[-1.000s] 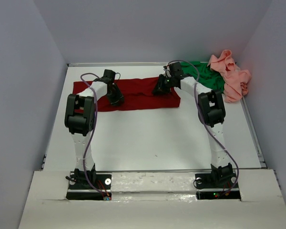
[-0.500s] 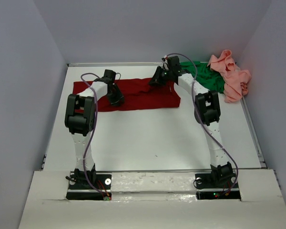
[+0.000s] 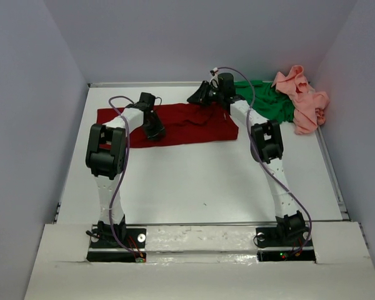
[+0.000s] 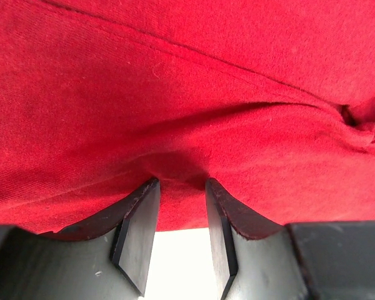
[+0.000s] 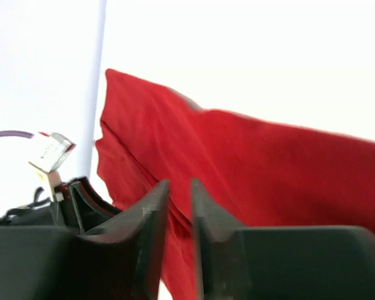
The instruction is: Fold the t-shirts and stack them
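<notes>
The dark red t-shirt (image 3: 187, 128) lies spread flat across the back of the table. My left gripper (image 3: 155, 130) rests on its near edge. In the left wrist view its jaws (image 4: 180, 181) stand open, tips pressed into the puckered red cloth (image 4: 175, 94), with bare white table showing between the fingers. My right gripper (image 3: 195, 97) hovers at the shirt's far edge. Its jaws (image 5: 180, 182) stand a narrow slit apart with red cloth (image 5: 269, 169) showing through; whether cloth is pinched I cannot tell. The green t-shirt (image 3: 272, 103) and the pink t-shirt (image 3: 303, 100) lie crumpled at the back right.
The white table (image 3: 194, 181) is boxed in by grey walls at the left, back and right. A metal rail (image 3: 150, 84) runs along its far edge. The left arm's wrist and cable (image 5: 50, 156) show at the left of the right wrist view.
My right gripper moved back and to the left, from over the shirt's right part to its far edge. The left gripper barely shifted.
</notes>
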Tool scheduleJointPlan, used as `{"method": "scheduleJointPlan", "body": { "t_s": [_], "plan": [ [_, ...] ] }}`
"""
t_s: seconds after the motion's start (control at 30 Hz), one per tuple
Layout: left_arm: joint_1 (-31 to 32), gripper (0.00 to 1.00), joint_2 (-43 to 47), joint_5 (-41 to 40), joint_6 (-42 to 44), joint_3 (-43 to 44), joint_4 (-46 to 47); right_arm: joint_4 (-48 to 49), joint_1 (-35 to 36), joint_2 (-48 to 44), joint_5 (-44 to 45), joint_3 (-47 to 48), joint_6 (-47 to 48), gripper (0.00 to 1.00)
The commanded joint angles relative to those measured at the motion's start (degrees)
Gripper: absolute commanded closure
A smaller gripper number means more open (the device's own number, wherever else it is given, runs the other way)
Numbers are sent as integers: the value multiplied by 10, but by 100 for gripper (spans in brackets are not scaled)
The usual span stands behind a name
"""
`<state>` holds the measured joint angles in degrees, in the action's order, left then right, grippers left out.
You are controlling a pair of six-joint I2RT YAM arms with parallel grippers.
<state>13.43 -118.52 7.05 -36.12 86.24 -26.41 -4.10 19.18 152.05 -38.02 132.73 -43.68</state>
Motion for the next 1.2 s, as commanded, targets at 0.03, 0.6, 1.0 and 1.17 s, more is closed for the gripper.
{"method": "scheduleJointPlan", "body": {
  "t_s": [0.03, 0.6, 1.0, 1.17],
  "plan": [
    [16, 52, 14, -2, 9, -27, -43, 174, 3, 15, -56, 25, -47, 67],
    [27, 52, -8, -1, 5, 9, -50, -84, -7, -184, 21, -162, 139, 48],
    [27, 52, -15, -3, 11, 17, -53, -147, -7, -278, 51, -303, 160, 48],
    [27, 52, -15, -4, 11, 15, -53, -156, -7, -271, 60, -329, 162, 49]
  ]
}}
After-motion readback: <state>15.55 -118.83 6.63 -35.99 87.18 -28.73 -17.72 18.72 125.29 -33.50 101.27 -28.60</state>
